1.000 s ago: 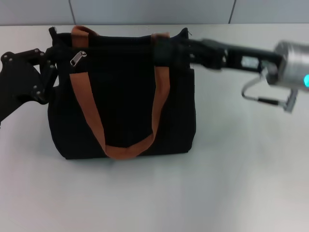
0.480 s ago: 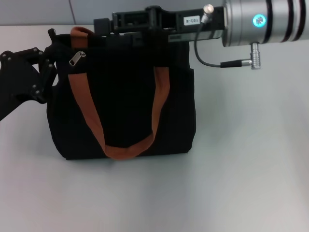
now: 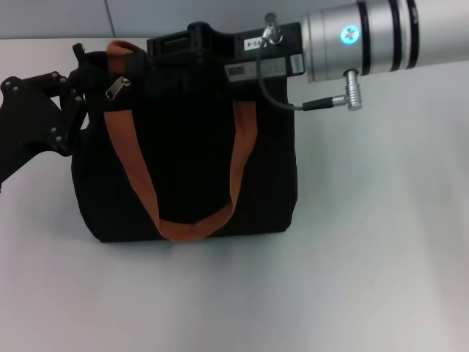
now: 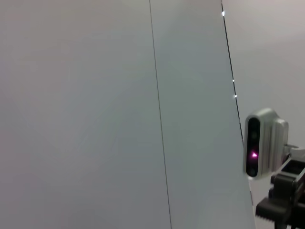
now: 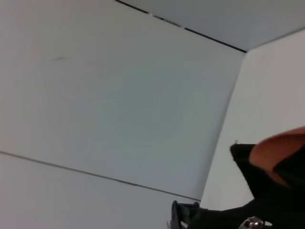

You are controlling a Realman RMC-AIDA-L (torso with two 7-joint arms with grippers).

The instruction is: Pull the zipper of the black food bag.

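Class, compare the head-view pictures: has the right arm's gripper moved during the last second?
Yes. The right gripper has swept along the top edge of the black food bag, from its right end toward the zipper near the left end.

You have a pale grey table with one thing lying on it: the black food bag, sitting toward the far left part, near the table's far edge.

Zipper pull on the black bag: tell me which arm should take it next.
Right, probably. The right end effector reaches along the bag's top edge, close to the silver zipper pull. The left end effector is pressed against the bag's end, seemingly steadying it.
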